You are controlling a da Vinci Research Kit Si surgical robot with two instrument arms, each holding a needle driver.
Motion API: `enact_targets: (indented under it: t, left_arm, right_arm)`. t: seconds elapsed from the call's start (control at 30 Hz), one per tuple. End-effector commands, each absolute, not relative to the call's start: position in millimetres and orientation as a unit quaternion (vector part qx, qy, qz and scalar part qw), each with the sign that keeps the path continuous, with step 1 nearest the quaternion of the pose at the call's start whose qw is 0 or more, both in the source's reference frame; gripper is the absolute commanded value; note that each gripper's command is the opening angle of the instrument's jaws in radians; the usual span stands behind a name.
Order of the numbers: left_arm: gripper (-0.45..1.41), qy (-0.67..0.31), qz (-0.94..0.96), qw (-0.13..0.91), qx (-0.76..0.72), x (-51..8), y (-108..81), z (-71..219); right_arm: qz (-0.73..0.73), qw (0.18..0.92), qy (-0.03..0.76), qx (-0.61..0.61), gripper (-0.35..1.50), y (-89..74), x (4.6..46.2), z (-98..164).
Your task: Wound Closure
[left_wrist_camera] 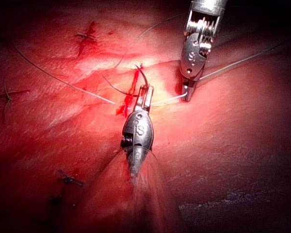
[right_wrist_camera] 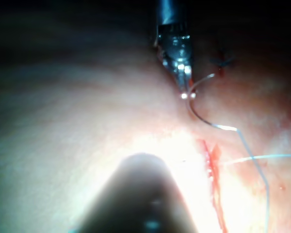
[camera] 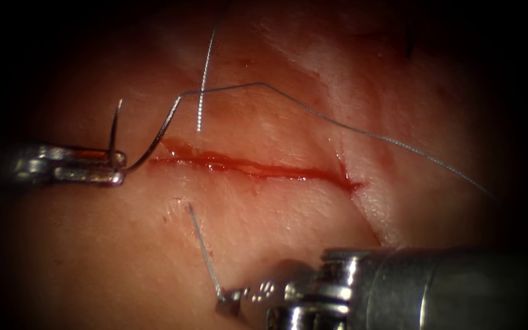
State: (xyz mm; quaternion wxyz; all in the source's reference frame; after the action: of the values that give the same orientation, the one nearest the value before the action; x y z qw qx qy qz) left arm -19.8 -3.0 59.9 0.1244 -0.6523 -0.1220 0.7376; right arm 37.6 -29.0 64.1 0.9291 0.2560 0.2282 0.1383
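My left tool (camera: 117, 170) (left_wrist_camera: 144, 94) lies at the left end of the cut (camera: 258, 171), jaws shut on the curved needle (camera: 160, 131) about mid-curve. The needle is out of the tissue (camera: 93, 256), with its tip pointing up. Its thread (camera: 337, 122) runs from the needle's tail across the tissue to the right. My right tool (camera: 227, 300) (left_wrist_camera: 188, 93) comes in below the cut, jaws shut on a short strand of thread (camera: 204, 250) that rises out of the tissue just below the cut. The right wrist view shows the left tool (right_wrist_camera: 185, 92) and the needle (right_wrist_camera: 201, 116).
Red fluid (camera: 227, 164) lines the cut. A pale strand of thread (camera: 203, 91) hangs down from above, ending over the cut's upper edge. A crease (camera: 368, 211) runs down from the cut's right end. Older stitches (left_wrist_camera: 87, 36) (left_wrist_camera: 68, 179) sit elsewhere on the tissue.
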Motion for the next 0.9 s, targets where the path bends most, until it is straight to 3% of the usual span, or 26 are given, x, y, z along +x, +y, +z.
enact_targets:
  t: [0.03,0.73,0.77,0.8,0.83,0.9]
  left_arm:
    - [-0.45,-0.122,0.737,0.124,-0.653,-20.2,-3.2,60.6]
    - [-0.45,-0.122,0.737,0.124,-0.653,-20.2,-3.2,60.6]
    - [-0.45,-0.122,0.737,0.124,-0.653,-20.2,-3.2,60.6]
    - [-0.45,-0.122,0.737,0.124,-0.653,-20.2,-3.2,60.6]
    - [-0.45,-0.122,0.737,0.124,-0.653,-20.2,-3.2,60.6]
    - [-0.45,-0.122,0.737,0.124,-0.653,-20.3,-3.2,60.6]
  right_arm:
    - [0.132,0.929,0.23,0.257,-0.35,-29.9,37.9,64.3]
    - [0.108,0.926,0.199,0.302,-0.35,-34.8,34.7,61.9]
    - [0.11,0.926,0.197,0.304,-0.25,-34.8,34.6,61.9]
    - [0.119,0.929,0.207,0.284,0.76,-34.3,34.7,61.7]
    - [0.131,0.932,0.215,0.26,1.21,-33.7,34.9,61.5]
    - [0.145,0.932,0.228,0.243,1.38,-32.3,35.3,61.0]
